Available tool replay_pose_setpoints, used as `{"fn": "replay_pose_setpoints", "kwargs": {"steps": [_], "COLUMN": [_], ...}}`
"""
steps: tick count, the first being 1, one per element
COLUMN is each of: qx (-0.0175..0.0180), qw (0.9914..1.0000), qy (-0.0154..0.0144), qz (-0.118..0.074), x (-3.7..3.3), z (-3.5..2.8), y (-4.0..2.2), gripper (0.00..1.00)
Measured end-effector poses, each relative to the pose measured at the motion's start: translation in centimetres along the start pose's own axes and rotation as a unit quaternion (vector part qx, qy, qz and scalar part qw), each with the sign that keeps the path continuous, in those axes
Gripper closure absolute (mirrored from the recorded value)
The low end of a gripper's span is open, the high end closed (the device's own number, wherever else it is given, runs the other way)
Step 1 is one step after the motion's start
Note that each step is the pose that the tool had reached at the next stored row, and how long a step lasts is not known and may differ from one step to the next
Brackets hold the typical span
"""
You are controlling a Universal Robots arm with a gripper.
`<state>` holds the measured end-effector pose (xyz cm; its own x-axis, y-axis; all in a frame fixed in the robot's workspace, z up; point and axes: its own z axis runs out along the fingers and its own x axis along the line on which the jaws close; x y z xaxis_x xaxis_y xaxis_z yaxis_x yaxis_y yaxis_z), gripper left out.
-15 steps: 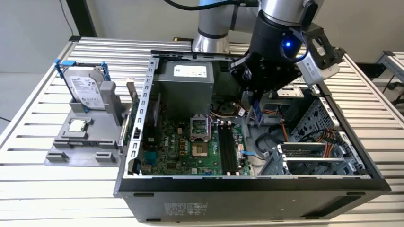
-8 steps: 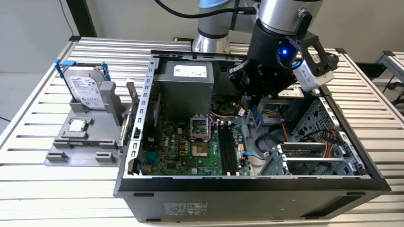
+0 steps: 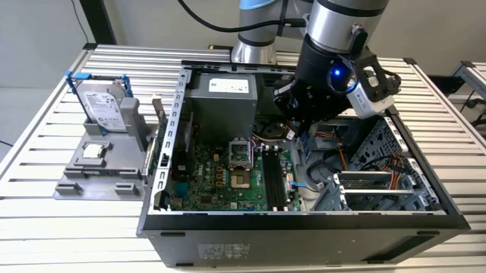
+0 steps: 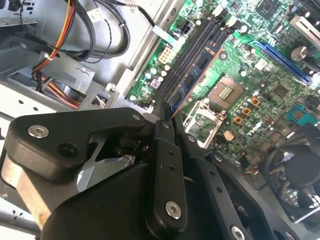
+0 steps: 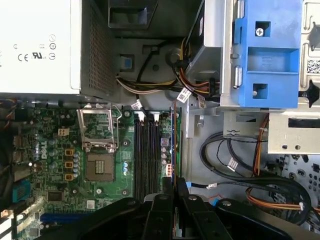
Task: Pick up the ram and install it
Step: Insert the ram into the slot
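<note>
End effector [image 4: 163, 109] pinching ram [image 4: 193, 79], above motherboard memory slots [image 5: 145, 150]

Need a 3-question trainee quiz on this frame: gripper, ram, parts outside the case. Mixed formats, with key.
1. True or false: the gripper is shut on the ram, held edge-on inside the case above the motherboard.
2. Where is the hard drive?
A) mounted inside the case
B) standing in the grey holder, at the exterior view's left
C) in the gripper
3. Fill in: the processor chip lies on the grey holder, ____ the case (inside/outside).

Key: 1 true; 2 B; 3 outside.
</note>
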<state>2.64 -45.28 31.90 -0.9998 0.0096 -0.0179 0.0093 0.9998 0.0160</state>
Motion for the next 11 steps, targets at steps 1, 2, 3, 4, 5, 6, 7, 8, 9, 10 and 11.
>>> {"fn": "replay_pose_setpoints", "kwargs": {"steps": [1, 2, 3, 4, 5, 6, 7, 8, 9, 10, 11], "qx": [0.0000, 0.0000, 0.0000, 0.0001, 0.0001, 0.0001, 0.0000, 0.0000, 0.0000, 0.0001, 0.0001], "qw": [1.00000, 1.00000, 1.00000, 1.00000, 1.00000, 1.00000, 1.00000, 1.00000, 1.00000, 1.00000, 1.00000], "qy": [0.0000, 0.0000, -0.0001, 0.0000, -0.0001, 0.0000, -0.0001, -0.0001, -0.0001, -0.0001, -0.0001], "qz": [0.001, 0.002, 0.002, 0.002, 0.002, 0.002, 0.002, 0.002, 0.002, 0.002, 0.003], "x": [0.04, 0.10, 0.17, 0.30, 0.47, 0.63, 0.81, 0.99, 1.14, 1.23, 1.25], "z": [0.18, 0.36, 0.54, 0.72, 0.90, 1.07, 1.26, 1.43, 1.61, 1.79, 1.97], "y": [0.00, 0.01, 0.01, 0.01, 0.01, 0.01, 0.01, 0.01, 0.02, 0.04, 0.04], "gripper": [1.00, 1.00, 1.00, 1.00, 1.00, 1.00, 1.00, 1.00, 1.00, 1.00, 1.00]}}
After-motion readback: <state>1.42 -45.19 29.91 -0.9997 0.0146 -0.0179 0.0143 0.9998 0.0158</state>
